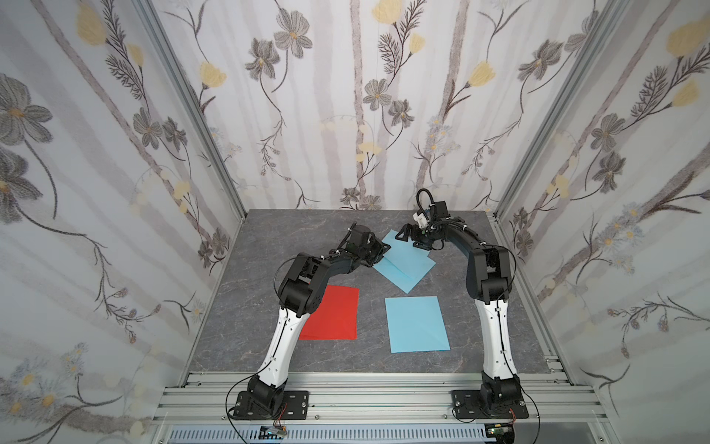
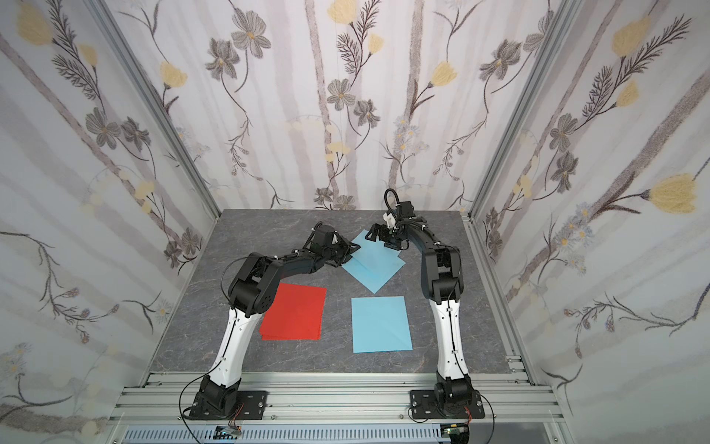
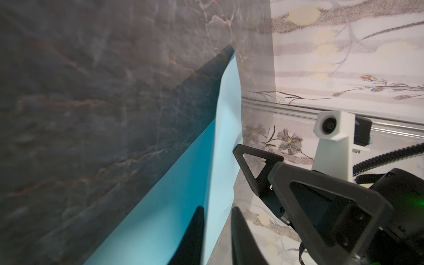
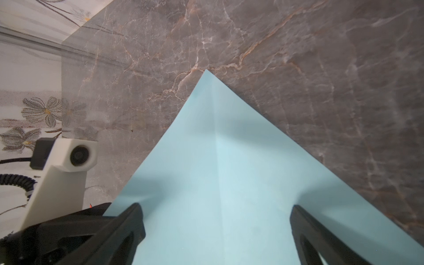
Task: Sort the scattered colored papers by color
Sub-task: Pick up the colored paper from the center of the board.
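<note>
Left bare: marble tabletop (image 1: 370, 319) strip between red stack (image 1: 334, 315) and flat blue sheet (image 1: 417, 325). Crowded above overlapped blue sheets (image 1: 407, 271) by left gripper (image 1: 380, 251) and right gripper (image 1: 409, 238), near each other.

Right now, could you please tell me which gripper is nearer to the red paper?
Left. The left gripper pinches the angled blue sheet by its edge, beyond the red paper; the right gripper sits open farther back, over that sheet's far corner.

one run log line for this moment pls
left gripper: shut on edge of far blue papers | right gripper: open over them | red papers, near blue paper: flat, apart
</note>
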Robot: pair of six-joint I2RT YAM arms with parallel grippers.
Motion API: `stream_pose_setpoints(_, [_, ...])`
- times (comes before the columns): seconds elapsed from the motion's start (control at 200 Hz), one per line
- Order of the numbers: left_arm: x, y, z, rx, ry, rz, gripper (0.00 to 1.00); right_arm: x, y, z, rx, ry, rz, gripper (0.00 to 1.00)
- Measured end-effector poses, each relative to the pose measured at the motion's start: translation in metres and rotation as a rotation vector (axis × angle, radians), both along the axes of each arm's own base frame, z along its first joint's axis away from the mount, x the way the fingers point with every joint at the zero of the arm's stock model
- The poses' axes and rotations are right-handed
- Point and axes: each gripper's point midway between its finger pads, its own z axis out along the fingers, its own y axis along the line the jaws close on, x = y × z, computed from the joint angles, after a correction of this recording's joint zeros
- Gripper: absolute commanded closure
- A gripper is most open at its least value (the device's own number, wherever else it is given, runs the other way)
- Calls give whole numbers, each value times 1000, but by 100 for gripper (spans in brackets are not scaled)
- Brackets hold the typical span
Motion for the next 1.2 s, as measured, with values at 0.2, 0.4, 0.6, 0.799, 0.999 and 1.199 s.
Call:
stream_pose_setpoints(0.2, [2, -8, 1, 53, -24, -76, 100, 1, 0, 5, -7, -11, 2, 0])
stream_pose_setpoints(0.4, [-5, -7, -10, 83, -8, -112, 100, -1, -8, 25, -82, -7, -21, 0])
stream_pose_setpoints(0.6, [-3, -20, 15, -36, -70, -141, 100, 15, -27, 100, -73, -148, -67, 0])
stream_pose_setpoints(0.799, [-1, -52, 87, -302, -208, -259, 100, -14, -31, 116, -82, -130, -57, 0])
stream_pose_setpoints(0.999, [-37, -70, 118, -512, -166, -401, 100, -48, -39, 112, -107, -88, -39, 0])
stream_pose_setpoints(1.199, [-90, -69, 138, -608, -118, -525, 100, -80, -43, 112, -128, -64, -21, 0])
